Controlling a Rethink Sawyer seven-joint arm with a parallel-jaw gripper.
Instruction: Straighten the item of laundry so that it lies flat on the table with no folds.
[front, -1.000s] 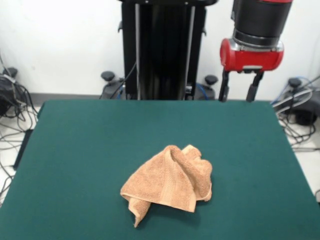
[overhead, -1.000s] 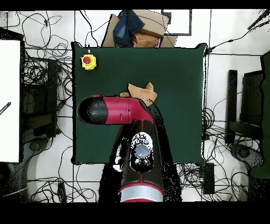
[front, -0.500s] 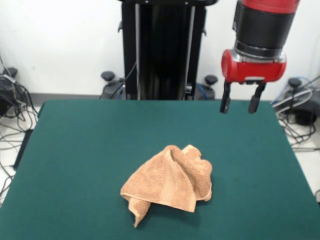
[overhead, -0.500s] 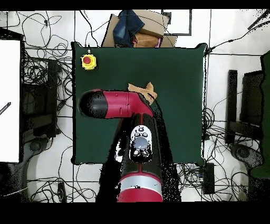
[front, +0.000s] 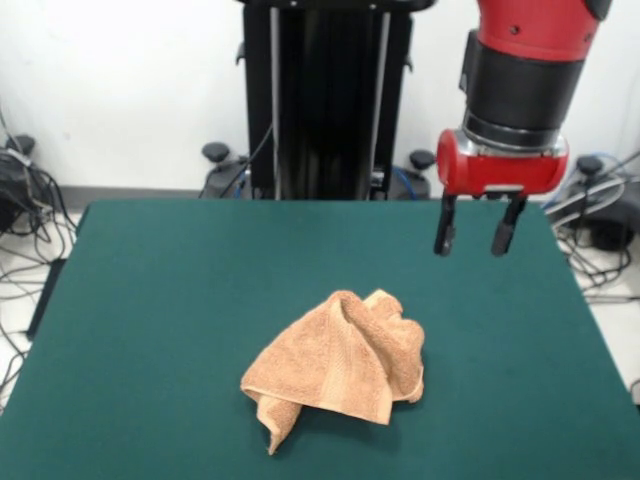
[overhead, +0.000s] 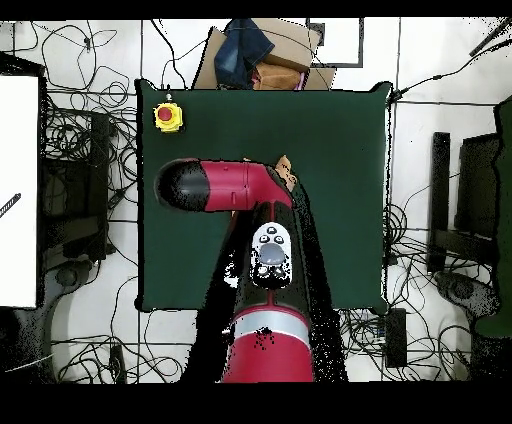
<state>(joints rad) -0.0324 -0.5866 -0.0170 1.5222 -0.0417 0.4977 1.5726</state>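
The light orange-tan towel lies crumpled in a heap on the dark green table, near the front middle in the front view. Folds overlap and one corner points down at its front left. My gripper hangs open and empty above the table's far right part, well above and to the right of the towel. In the overhead view my red arm covers most of the towel; only a small tan edge shows beside it.
A yellow box with a red button sits at one table corner in the overhead view. The black pedestal stands behind the table's far edge. Cables lie on the floor around the table. A cardboard box with dark cloth lies past the table's top edge.
My gripper has come down and moved slightly left, toward the table and nearer the towel. In the overhead view the arm covers more of the towel. The towel has not moved.
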